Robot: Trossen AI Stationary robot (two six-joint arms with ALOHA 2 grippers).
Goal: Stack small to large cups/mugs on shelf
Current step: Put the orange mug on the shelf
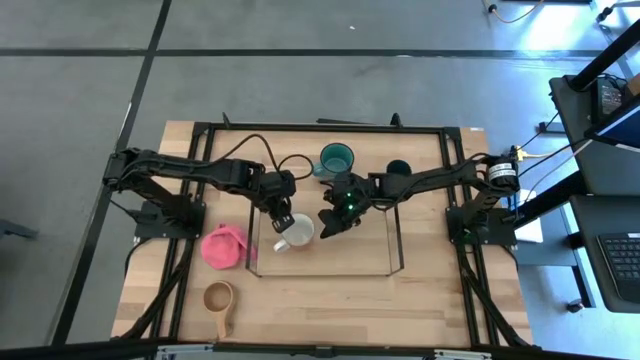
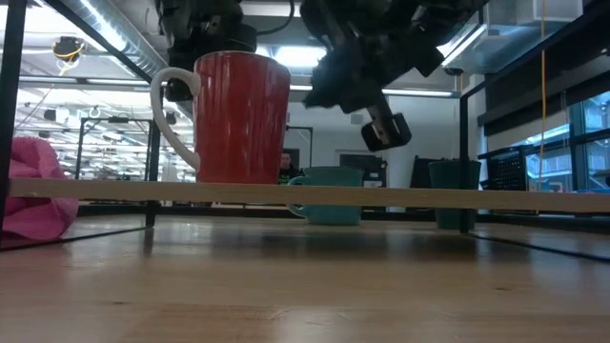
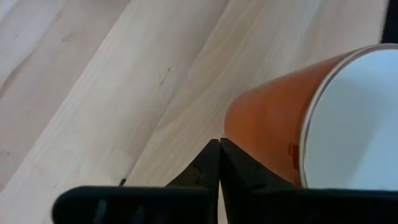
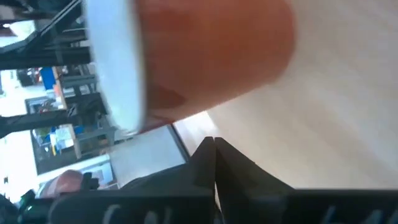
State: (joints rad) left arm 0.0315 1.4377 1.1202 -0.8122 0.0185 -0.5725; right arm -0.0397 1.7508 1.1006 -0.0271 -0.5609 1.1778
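1. Four cups show in the high view. Farthest left, the tan wooden long-handled cup (image 1: 218, 296) lies on the bench near its front edge, well apart from both arms.
2. The left claw (image 1: 284, 216) hangs just beside the white-rimmed mug (image 1: 297, 231), on the mug's left. Its fingers (image 3: 208, 163) are pressed together and hold nothing. The left arm reaches in level from the left.
3. That mug stands upright on the shelf (image 1: 395, 240), axis vertical, handle (image 2: 168, 105) pointing left in the low view. It sits between the two claws.
4. The right claw (image 1: 330, 222) hovers just right of the mug, above shelf level, tips also closed and empty. The right arm is bent in from the right.
5. The larger teal mug (image 1: 336, 158) and the small dark green cup (image 1: 398, 168) stand on the bench behind the shelf. Both are nearer the right arm, so I judge it the likelier one to fetch either.
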